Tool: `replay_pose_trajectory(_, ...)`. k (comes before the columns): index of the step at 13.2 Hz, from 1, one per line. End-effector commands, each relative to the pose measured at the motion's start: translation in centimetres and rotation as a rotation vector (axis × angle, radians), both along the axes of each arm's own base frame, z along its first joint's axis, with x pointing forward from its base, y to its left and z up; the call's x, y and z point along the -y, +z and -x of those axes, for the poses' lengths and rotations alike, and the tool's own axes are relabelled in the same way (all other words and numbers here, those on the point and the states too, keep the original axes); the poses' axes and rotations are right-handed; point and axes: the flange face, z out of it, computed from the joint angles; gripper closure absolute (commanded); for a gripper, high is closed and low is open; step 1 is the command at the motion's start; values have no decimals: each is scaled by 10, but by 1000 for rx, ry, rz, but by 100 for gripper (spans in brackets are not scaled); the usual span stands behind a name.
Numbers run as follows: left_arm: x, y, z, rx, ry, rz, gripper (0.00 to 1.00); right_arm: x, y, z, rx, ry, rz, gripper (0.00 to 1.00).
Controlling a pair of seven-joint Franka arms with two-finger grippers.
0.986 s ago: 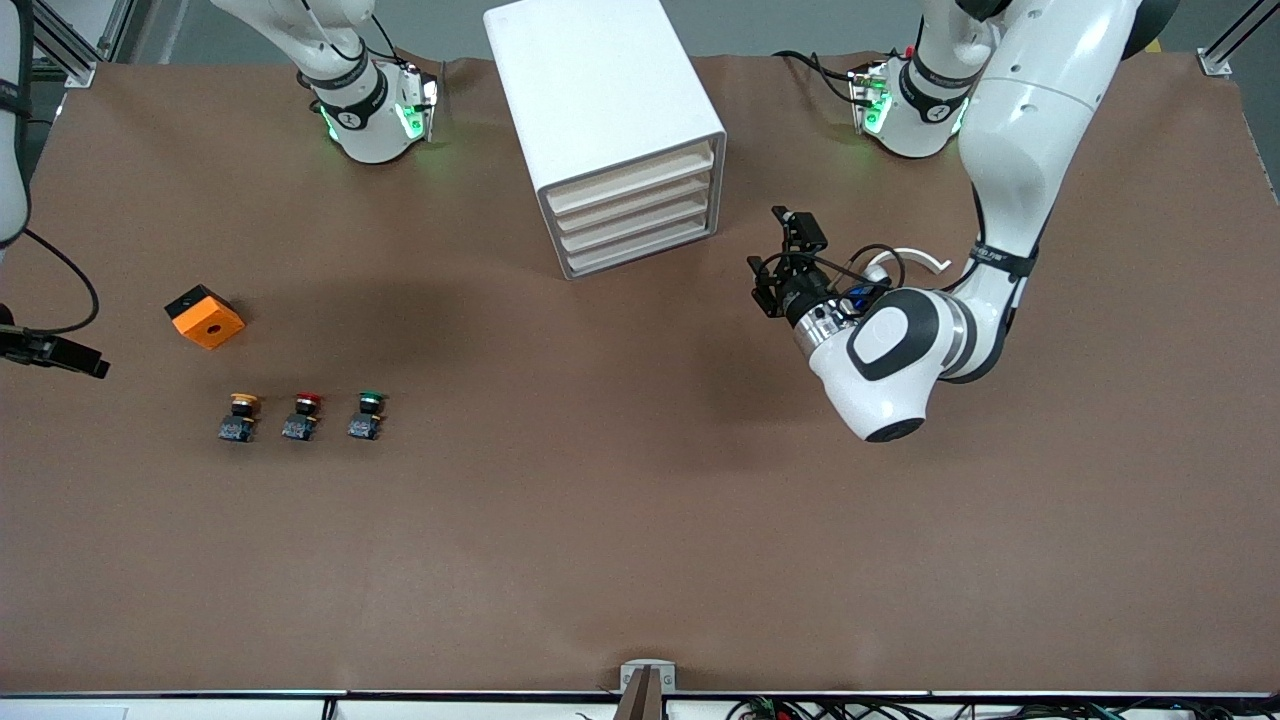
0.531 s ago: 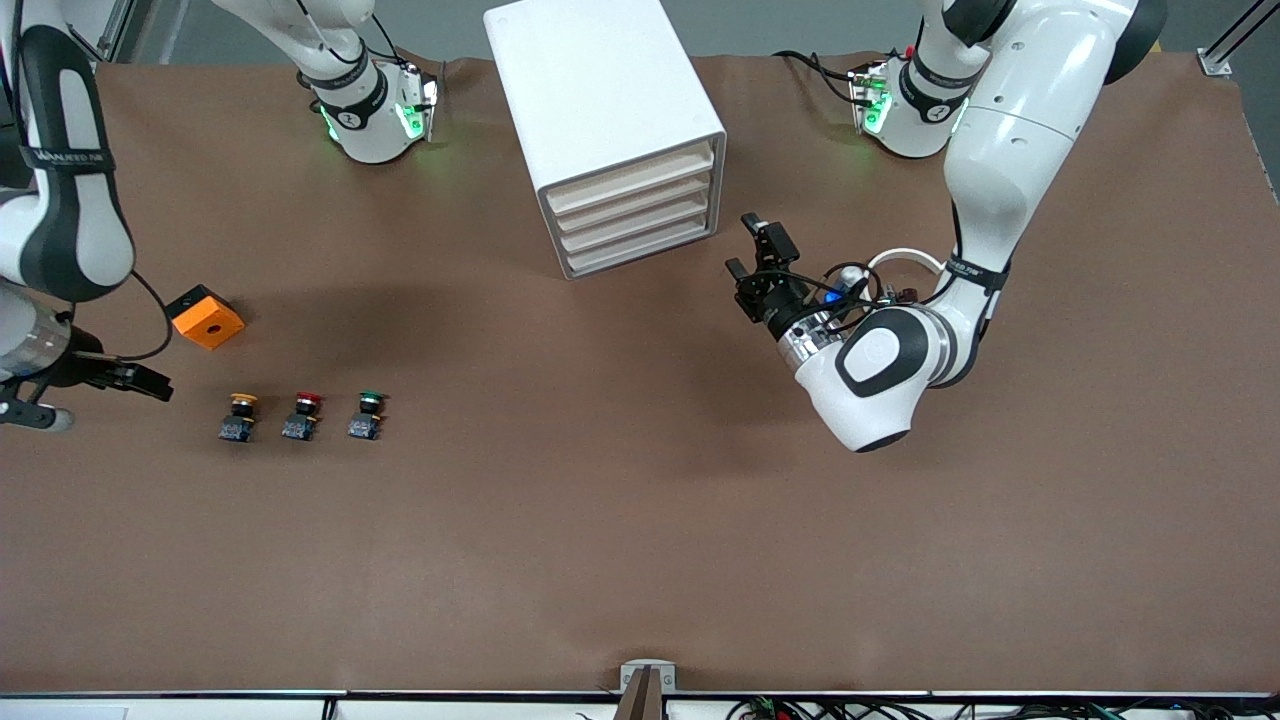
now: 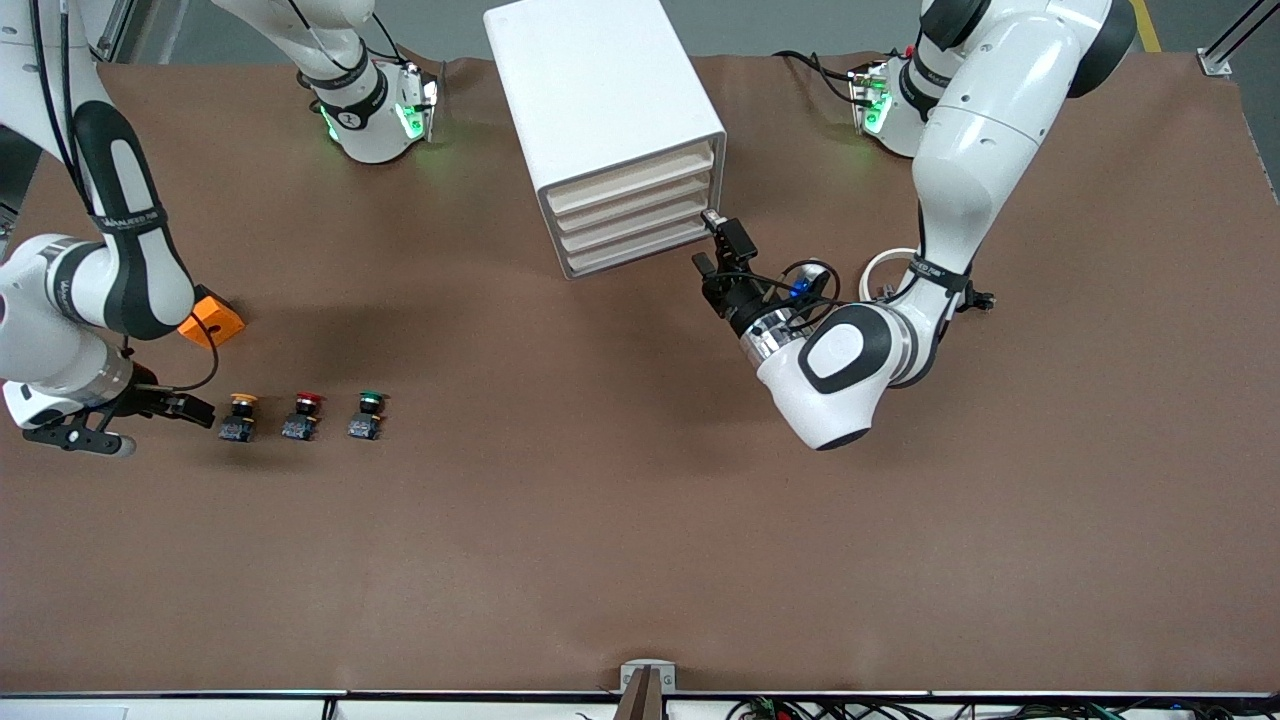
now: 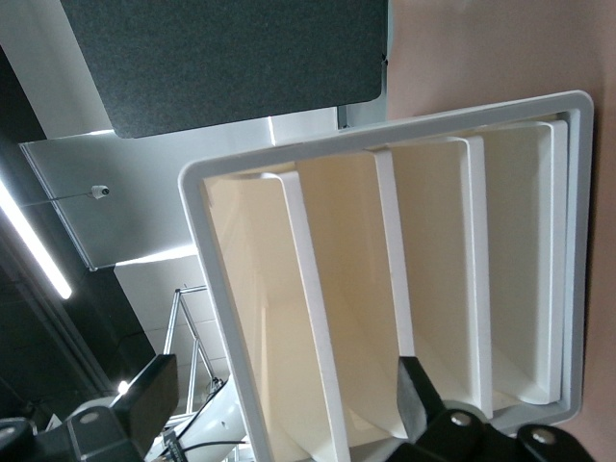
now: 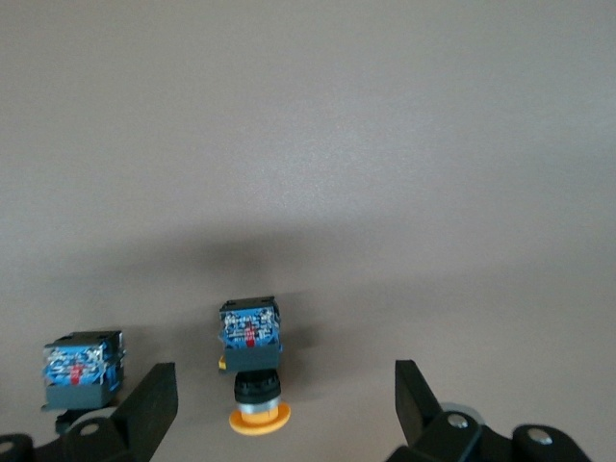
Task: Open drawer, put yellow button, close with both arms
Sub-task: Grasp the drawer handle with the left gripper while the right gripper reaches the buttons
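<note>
The white cabinet (image 3: 600, 90) stands at the table's middle near the bases, all four drawers shut; the uppermost drawer (image 3: 630, 172) also shows in the left wrist view (image 4: 245, 298). My left gripper (image 3: 708, 243) is open, just in front of the lower drawers at the corner toward the left arm's end; its fingers (image 4: 419, 395) straddle part of the cabinet front. The yellow button (image 3: 240, 415) lies on its side on the table. My right gripper (image 3: 195, 412) is open well above it; in the right wrist view the button (image 5: 255, 371) lies between the fingertips (image 5: 149, 404), untouched.
A red-capped button (image 3: 302, 413) and a green-capped button (image 3: 367, 413) lie in a row with the yellow one, toward the table's middle. An orange block (image 3: 212, 320) sits farther from the front camera, partly covered by the right arm. The red button's blue base (image 5: 85, 371) shows beside one finger.
My left gripper has moved from open table up to the cabinet's drawer front. My right arm has swung in from the table's end and brought its gripper down to well above the yellow button.
</note>
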Motion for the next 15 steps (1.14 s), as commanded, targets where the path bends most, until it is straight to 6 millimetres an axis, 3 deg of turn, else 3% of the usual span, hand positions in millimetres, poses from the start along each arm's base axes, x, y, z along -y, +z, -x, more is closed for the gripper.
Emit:
replay_pose_trajectory(1,12,-3,-2,-17,5,-24,24,-7,-21,1,3,-21,-29,0)
replay_pose_trajectory(3,22,-7,5,-25,-9,-38,36,-12,-38,6,7,-24,-34,0)
replay_pose_trajectory(9,65,-19,42,-65,-72,-34,35,-20,-63,12,-16,-4,-45,0)
replay_pose_trajectory(15,86,-25,61,-90,-99,-29,35,-20,-80,12,-10,0,-41,0)
